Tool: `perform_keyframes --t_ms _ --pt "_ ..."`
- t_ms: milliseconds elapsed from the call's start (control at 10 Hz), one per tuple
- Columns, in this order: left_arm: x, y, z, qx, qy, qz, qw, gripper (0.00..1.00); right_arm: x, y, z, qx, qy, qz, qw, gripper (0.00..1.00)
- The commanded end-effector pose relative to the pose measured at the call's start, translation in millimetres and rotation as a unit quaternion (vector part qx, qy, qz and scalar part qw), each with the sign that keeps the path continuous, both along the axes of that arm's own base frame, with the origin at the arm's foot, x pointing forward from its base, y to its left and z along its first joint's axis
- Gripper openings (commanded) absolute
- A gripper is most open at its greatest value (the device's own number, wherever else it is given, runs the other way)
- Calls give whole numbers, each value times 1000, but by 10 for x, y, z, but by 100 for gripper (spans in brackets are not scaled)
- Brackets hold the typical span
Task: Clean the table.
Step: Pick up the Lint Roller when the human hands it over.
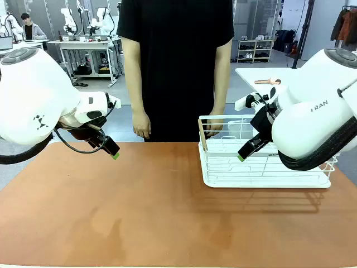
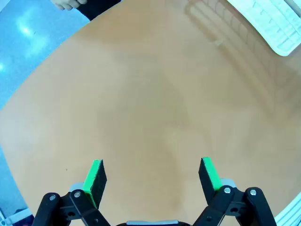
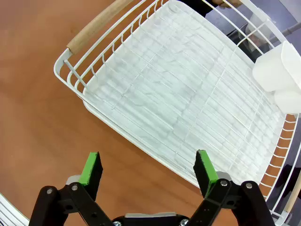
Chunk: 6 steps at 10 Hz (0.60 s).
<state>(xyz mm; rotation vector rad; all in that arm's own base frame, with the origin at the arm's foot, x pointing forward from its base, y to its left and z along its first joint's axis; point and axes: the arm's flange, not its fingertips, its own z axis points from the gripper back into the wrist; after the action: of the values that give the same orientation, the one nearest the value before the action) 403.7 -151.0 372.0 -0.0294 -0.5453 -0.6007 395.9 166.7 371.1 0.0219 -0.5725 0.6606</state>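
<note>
The table (image 1: 139,212) has a bare reddish-brown top. My left gripper (image 1: 111,151) hangs above its far left part, apart from the surface. In the left wrist view that gripper (image 2: 152,175) stands open with nothing but table top (image 2: 150,103) between its green pads. My right gripper (image 1: 245,152) hovers over the front left of a white wire dish rack (image 1: 262,167). Seen from the right wrist, it (image 3: 148,168) is open and holds nothing, above the rack's near rim (image 3: 141,136).
The rack has a wooden handle (image 3: 96,26) and a white holder (image 3: 280,70) clipped at one side. A person stands at the far edge, one hand (image 1: 141,124) hanging, the other hand (image 1: 212,127) at the rack's back rim. A small white table (image 1: 262,75) stands behind.
</note>
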Motion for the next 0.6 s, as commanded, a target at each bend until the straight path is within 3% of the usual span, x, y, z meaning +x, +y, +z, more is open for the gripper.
perform_keyframes --t_ms 0,500 --pt "-1 -2 0 0 0 0 1000 100 0 0 0 0 0 0 1000 100" --pt "-1 -2 0 0 0 0 1000 100 0 0 0 0 0 0 1000 100"
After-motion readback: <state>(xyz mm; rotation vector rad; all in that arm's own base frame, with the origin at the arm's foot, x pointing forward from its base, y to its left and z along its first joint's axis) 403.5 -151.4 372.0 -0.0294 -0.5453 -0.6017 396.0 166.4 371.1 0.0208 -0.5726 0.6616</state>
